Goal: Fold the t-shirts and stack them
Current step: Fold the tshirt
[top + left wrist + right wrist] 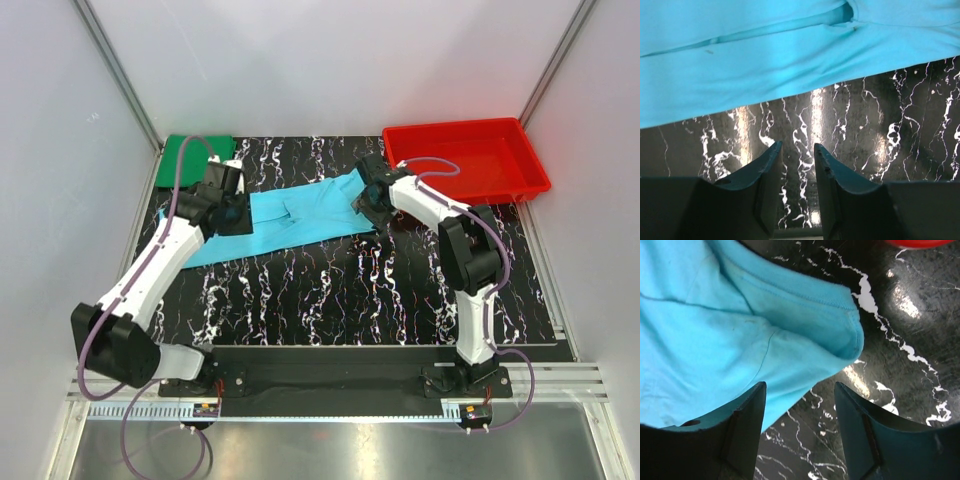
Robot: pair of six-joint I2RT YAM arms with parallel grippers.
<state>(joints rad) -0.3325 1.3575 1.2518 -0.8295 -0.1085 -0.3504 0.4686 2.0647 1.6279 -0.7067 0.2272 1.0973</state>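
A light cyan-blue t-shirt (pixel 300 215) lies stretched across the back of the black marbled mat (pixel 330 290), folded lengthwise into a long band. A dark green t-shirt (pixel 193 160) lies folded at the back left corner. My left gripper (pixel 238 214) hovers at the cyan shirt's left part. In the left wrist view this gripper (pixel 797 147) is open, with only bare mat in the gap and the shirt (pixel 765 60) just ahead. My right gripper (pixel 366 200) is at the shirt's right end. There it (pixel 800 387) stands open over the sleeve edge (pixel 805 315), holding nothing.
A red plastic tray (pixel 530 170) stands at the back right, close behind the right arm. White walls with metal rails enclose the mat on three sides. The arm bases sit on a rail at the near edge.
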